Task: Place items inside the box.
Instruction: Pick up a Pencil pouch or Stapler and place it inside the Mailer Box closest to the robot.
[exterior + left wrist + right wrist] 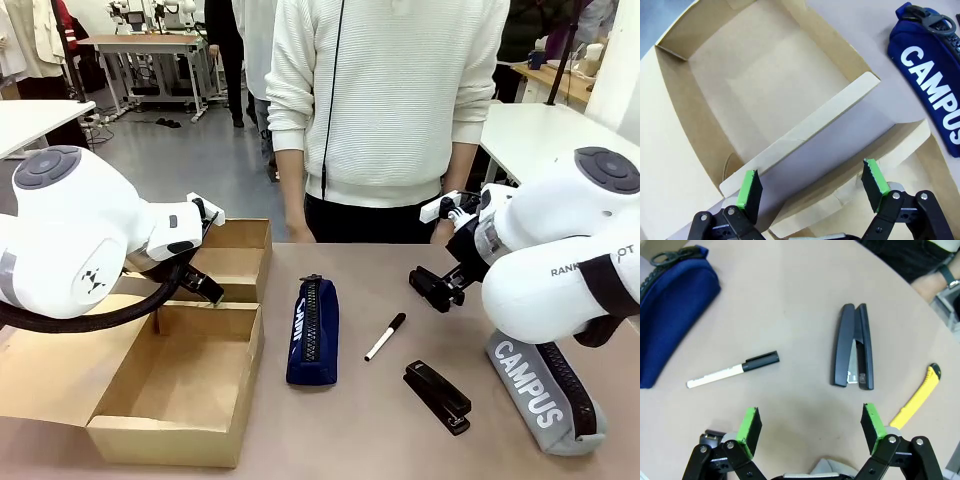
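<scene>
Either box [170, 425] is open to you from above; the boxes' adjacent walls stand beneath your left gripper [811, 185].

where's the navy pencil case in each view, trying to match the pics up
Front view: the navy pencil case lies mid-table, between the boxes and the pen.
Left wrist view: case at top right corner, white CAMPUS lettering, past one box's corner.
Right wrist view: case at top left corner, up-left of the pen.
Shared landmark: its black zip, seen in all three.

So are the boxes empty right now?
Empty, as far as shows: bare cardboard inside the boxes; pen and stapler lie on the table.
</scene>
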Tool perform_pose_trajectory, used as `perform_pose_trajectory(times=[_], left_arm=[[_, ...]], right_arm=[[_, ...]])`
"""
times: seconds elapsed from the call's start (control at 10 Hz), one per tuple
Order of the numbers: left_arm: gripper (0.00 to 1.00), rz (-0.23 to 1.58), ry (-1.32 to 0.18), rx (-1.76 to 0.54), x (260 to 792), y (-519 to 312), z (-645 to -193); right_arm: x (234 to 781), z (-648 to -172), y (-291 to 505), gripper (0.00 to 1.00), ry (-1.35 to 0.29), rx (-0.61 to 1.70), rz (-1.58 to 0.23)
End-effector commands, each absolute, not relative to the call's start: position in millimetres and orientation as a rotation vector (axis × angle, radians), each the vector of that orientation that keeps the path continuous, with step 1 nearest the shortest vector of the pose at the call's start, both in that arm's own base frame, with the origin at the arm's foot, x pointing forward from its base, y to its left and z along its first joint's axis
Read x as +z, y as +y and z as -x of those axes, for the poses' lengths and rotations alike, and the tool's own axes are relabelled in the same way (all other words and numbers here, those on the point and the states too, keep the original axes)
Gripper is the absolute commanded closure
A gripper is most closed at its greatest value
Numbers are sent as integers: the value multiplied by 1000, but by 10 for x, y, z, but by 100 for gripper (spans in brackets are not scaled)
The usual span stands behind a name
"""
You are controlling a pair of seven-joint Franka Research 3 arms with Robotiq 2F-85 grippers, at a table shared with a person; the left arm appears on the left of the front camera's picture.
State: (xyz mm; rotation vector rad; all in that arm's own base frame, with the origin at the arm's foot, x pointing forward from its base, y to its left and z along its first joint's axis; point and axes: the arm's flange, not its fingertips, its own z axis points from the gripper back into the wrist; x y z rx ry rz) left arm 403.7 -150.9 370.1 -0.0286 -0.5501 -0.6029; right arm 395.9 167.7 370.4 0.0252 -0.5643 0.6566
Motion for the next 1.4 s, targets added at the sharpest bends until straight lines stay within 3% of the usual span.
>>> perform_pose_trajectory(times=[0.0,0.2,0.5,0.7,0.8,1.0,1.1,1.2,1.3], left_arm=[[0,29,-550,-603,3701,-1509,-4037],[0,97,-542,-632,4150,-1442,-3715],[0,170,-486,-365,5033,-1156,-3274],[0,503,-444,-346,5380,-588,-2952],[0,677,-475,-250,5435,-99,-2907],[0,957,-610,137,5085,1047,-2737],[0,666,-484,-268,5589,-65,-2859],[0,666,-484,-268,5589,-65,-2859],[0,666,-484,-268,5589,-65,-2859]], right_arm=[[3704,-3959,1677,0,-564,657,-25],[4162,-3852,1586,0,-537,670,-131],[5116,-3540,979,0,-439,331,-293],[5377,-3271,74,0,-354,175,-606],[5291,-3166,-621,0,-379,-32,-761],[4992,-2929,-1429,0,-469,-290,-913],[4861,-2914,-1423,0,-550,-523,-598],[5214,-2846,-1195,0,-380,-84,-820],[5214,-2846,-1195,0,-380,-84,-820]])
